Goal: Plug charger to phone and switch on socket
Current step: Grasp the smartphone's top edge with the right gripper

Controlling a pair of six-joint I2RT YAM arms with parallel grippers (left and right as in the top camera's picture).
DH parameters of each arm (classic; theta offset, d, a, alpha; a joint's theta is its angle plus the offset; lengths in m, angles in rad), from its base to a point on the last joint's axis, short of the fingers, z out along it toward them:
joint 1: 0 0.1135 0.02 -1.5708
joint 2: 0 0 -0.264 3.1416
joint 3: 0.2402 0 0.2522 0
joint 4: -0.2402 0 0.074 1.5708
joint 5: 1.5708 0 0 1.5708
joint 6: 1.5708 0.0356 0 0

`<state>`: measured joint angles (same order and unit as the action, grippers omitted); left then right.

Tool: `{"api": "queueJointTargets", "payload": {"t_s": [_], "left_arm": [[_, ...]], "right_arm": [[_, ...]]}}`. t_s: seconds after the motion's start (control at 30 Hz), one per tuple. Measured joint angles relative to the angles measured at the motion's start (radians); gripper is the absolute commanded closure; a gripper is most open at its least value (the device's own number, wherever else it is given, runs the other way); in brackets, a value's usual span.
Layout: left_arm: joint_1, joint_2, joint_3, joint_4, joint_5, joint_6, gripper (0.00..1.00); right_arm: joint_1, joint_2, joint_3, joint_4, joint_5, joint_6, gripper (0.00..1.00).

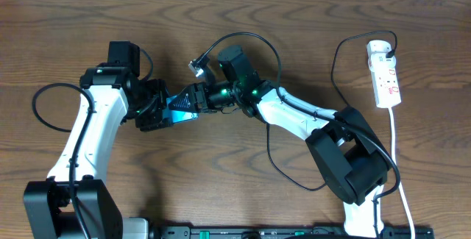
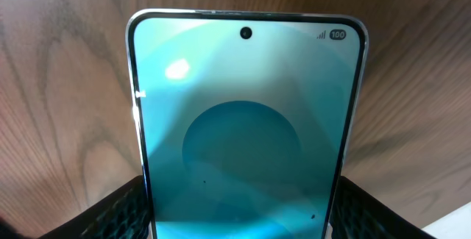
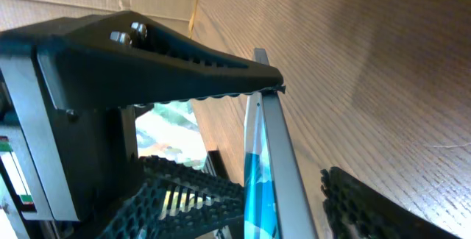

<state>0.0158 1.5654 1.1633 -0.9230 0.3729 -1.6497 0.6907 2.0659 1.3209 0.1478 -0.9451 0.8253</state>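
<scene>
- The phone (image 1: pixel 180 109) is over the middle of the table (image 1: pixel 294 4), slightly toward the left edge, held between the two arms.
- The left gripper (image 1: pixel 168 112) has its jaws closed on the phone's long sides. In the left wrist view its meshed fingers (image 2: pixel 118 209) press against both sides of the phone (image 2: pixel 243 121).
- The screen is lit teal-blue, with a darker round shape in its middle and "100" in one top corner.
- From overhead the screen shows only as a narrow sliver, so the phone is tilted. It is clear of the table.
- The right gripper (image 1: pixel 193 101) meets the phone's free end with its jaws open around it.
- In the right wrist view the phone (image 3: pixel 274 165) is seen edge-on. The upper finger's tip (image 3: pixel 250 77) touches that edge, while the lower finger (image 3: pixel 368 209) stands apart from it.
- The socket (image 1: pixel 385 77) lies near the far right corner, parallel to the right edge. Its white cord (image 1: pixel 397 158) runs toward the near edge.
- The charger (image 1: pixel 335 70) leaves the socket's far end, loops toward the middle and passes behind the right arm.
- A small pale tip (image 1: pixel 196 67) lies just beyond the right gripper toward the far edge, at the end of a black loop. Whether it is the charger's plug cannot be told.
</scene>
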Motion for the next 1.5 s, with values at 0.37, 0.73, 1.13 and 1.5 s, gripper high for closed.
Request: {"api": "queueJointTargets", "payload": {"t_s": [0.37, 0.73, 1.13, 1.5], "left_arm": [[0.0, 0.0, 0.0, -0.013, 0.0, 0.0, 0.93], [0.0, 0.0, 0.0, -0.012, -0.001, 0.0, 0.93], [0.0, 0.0, 0.0, -0.02, -0.011, 0.0, 0.93], [0.0, 0.0, 0.0, -0.032, -0.013, 0.0, 0.93]], "right_arm": [[0.0, 0.0, 0.0, 0.0, 0.0, 0.004, 0.55], [0.006, 0.0, 0.0, -0.003, 0.017, 0.004, 0.56], [0.018, 0.0, 0.0, -0.047, 0.072, 0.009, 0.59], [0.018, 0.0, 0.0, -0.047, 0.086, 0.011, 0.62]]}}
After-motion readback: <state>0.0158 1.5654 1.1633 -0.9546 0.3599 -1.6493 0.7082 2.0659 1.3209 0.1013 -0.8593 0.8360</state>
